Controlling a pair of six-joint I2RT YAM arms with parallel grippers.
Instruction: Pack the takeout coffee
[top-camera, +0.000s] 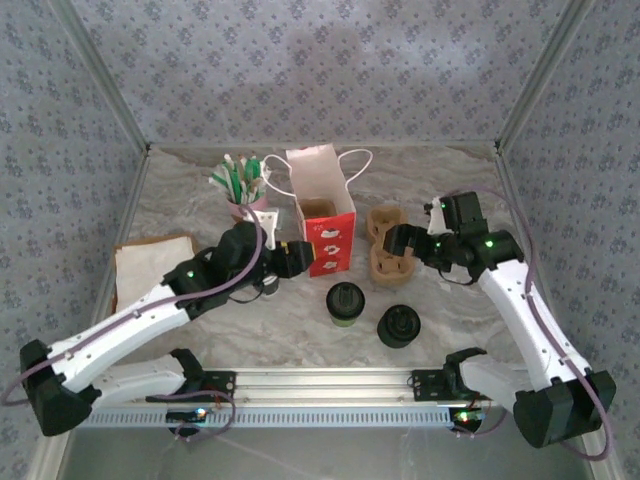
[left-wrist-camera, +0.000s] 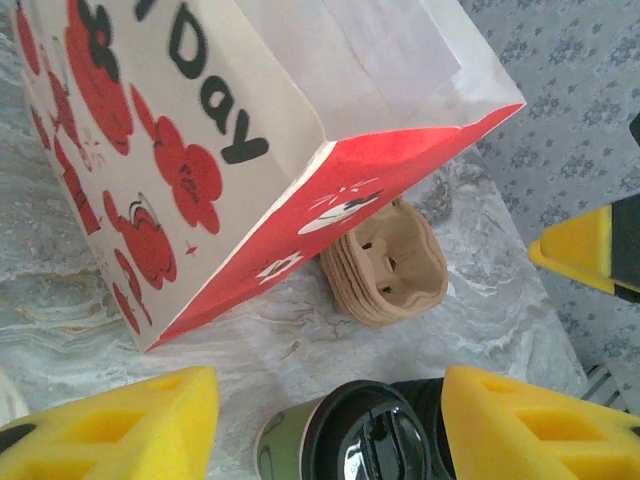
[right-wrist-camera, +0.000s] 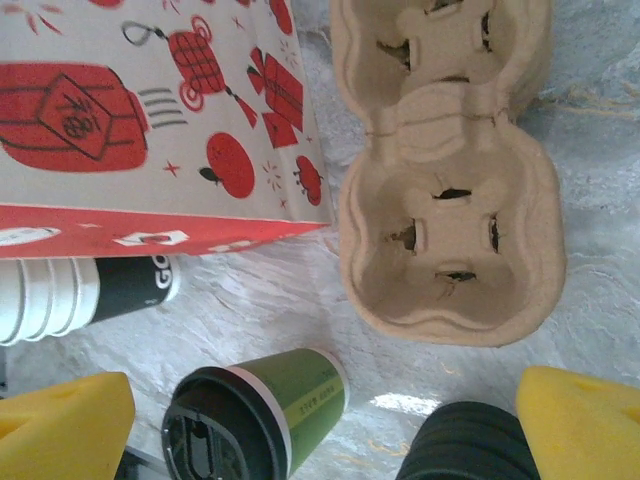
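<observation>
Left claw (top-camera: 290, 258) first: its yellow foam-padded fingers (left-wrist-camera: 120, 430) stand wide apart with nothing between them. It sits close against the lower side of the white-and-red printed paper gift bag (top-camera: 322, 205), which stands upright at centre frame in the top view, mouth open. The right claw (top-camera: 397, 240) is likewise spread and empty, hanging over the brown moulded-pulp cup carrier (top-camera: 385, 250) just right of the bag.

The takeout coffee (top-camera: 345, 303), a small green-sided paper cup with a round black plastic lid, stands upright on the marbled table (top-camera: 180, 190) below the bag in the top view, apart from both claws. The left wrist view has it at the bottom edge, between the finger pads but beyond them. A squat pile of black lids (top-camera: 398, 325) sits just to its lower right.

Several things could spoil the pick from here. A finger landing on the lid's rim instead of passing it would likely tip the cup and spill it. Closing hard on the thin paper wall may buckle it and pop the lid. The lid pile is near enough that a spread finger could shove it into the cup. The left claw, so close to the bag, might drag or topple it when swinging away.
</observation>
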